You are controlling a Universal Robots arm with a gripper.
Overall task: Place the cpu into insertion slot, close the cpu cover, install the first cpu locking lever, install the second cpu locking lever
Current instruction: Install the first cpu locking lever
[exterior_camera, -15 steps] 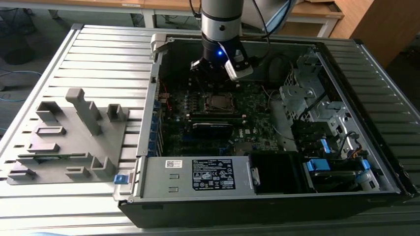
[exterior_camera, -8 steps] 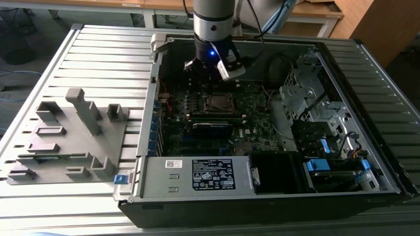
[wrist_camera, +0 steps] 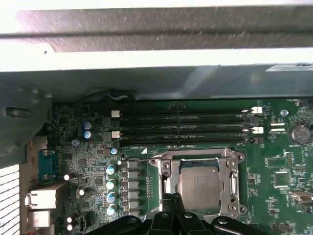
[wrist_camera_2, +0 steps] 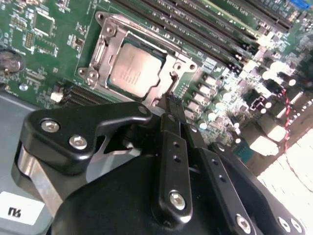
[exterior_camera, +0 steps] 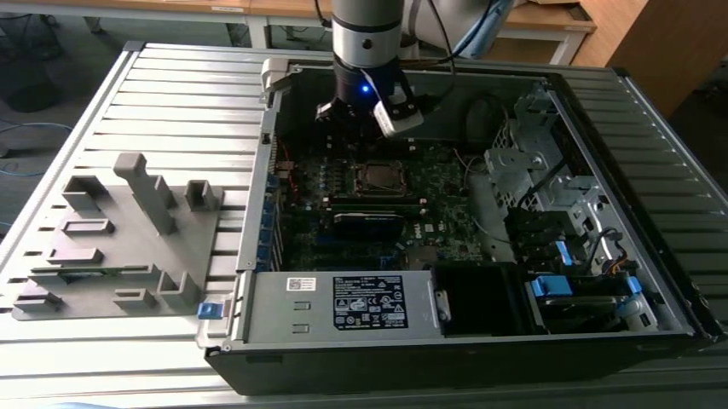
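Inside the computer case (exterior_camera: pixel 455 362) on the bench (exterior_camera: pixel 170 94), the cpu (wrist_camera_2: pixel 131 68) lies in the insertion slot (exterior_camera: pixel 378 177). The cpu cover (wrist_camera_2: pixel 103 49) is down around it, leaving its top in view. Just beside it the end effector (wrist_camera_2: pixel 171 104) hangs with fingers pressed together, gripping nothing; in the exterior view they are lost against the dark board.

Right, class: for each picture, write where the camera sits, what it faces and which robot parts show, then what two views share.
Exterior view: off the arm, high up, looking down into the open case on the table; the arm and gripper show.
Second wrist view: on the wrist, looking slantwise along the gripper at the cpu; the gripper's body shows large.
First wrist view: on the wrist, facing the memory slots and cpu; the gripper shows by its tip.
Shared: both wrist views show the shut gripper's tip beside the seated cpu.
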